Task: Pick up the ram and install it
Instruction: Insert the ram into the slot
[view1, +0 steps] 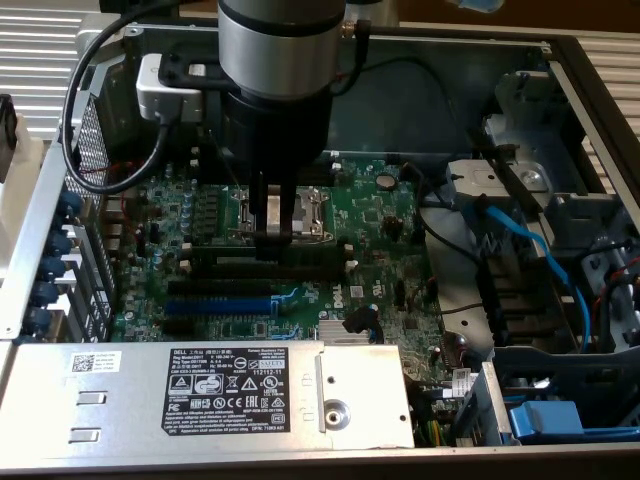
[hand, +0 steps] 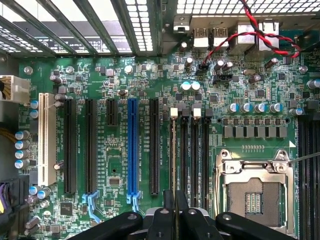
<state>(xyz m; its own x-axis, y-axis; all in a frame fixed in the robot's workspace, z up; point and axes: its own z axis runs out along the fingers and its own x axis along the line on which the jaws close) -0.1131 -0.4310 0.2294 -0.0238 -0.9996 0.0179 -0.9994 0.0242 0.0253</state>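
One ram (hand: 173, 160) in the gripper (hand: 173, 215), at memory slots (hand: 195, 155) inside the case (view1: 575, 75)

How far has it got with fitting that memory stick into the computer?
Done, it seems: the long, thin dark ram stick is off its resting place and stands on edge along the black memory slots by the silver processor socket. In hand: the black gripper sits right over it. Left: full seating isn't confirmed.

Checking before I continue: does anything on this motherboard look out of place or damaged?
Nothing looks damaged or askew. The only oddity: the CPU socket beside the memory slots sits empty, without processor or cooler.
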